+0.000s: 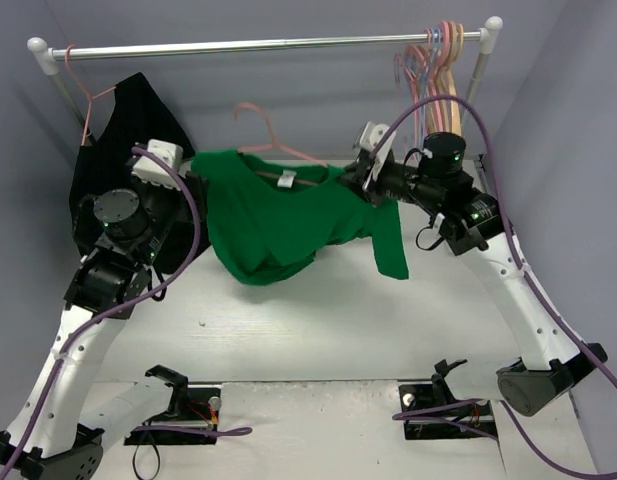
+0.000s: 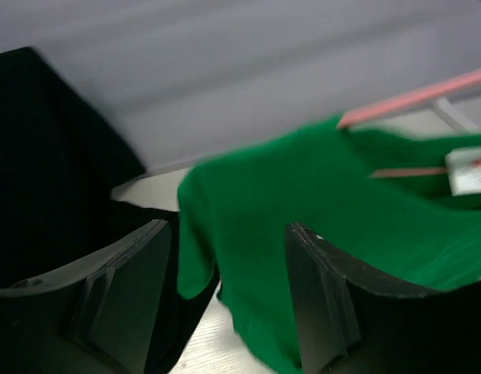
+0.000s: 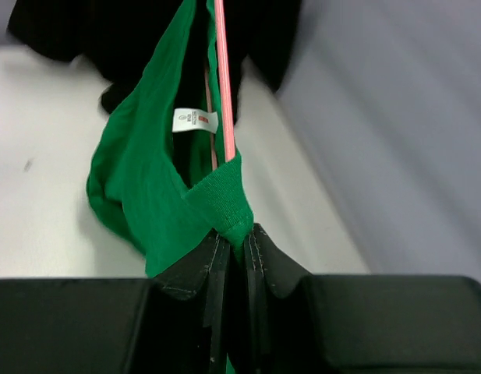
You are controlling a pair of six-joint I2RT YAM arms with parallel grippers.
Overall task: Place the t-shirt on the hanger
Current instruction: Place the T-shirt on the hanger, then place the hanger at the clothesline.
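The green t-shirt (image 1: 283, 215) hangs above the table between my two grippers, draped partly over the thin pink hanger (image 1: 271, 130), whose hook sticks up behind it. My right gripper (image 1: 353, 175) is shut on the shirt's shoulder beside the collar, with the hanger's pink rod (image 3: 222, 86) running just past the pinched cloth. The white neck label (image 3: 195, 121) shows inside the collar. My left gripper (image 1: 191, 178) is open at the shirt's left shoulder. In the left wrist view the shirt (image 2: 326, 210) hangs beyond the spread fingers (image 2: 318, 280), and the hanger (image 2: 412, 97) shows at upper right.
A metal rail (image 1: 268, 45) spans the back. A black garment (image 1: 128, 125) hangs on a pink hanger at its left end, close behind my left gripper. Several hangers (image 1: 438, 55) hang at the right end. The white table (image 1: 318, 320) lies below, with grey walls around.
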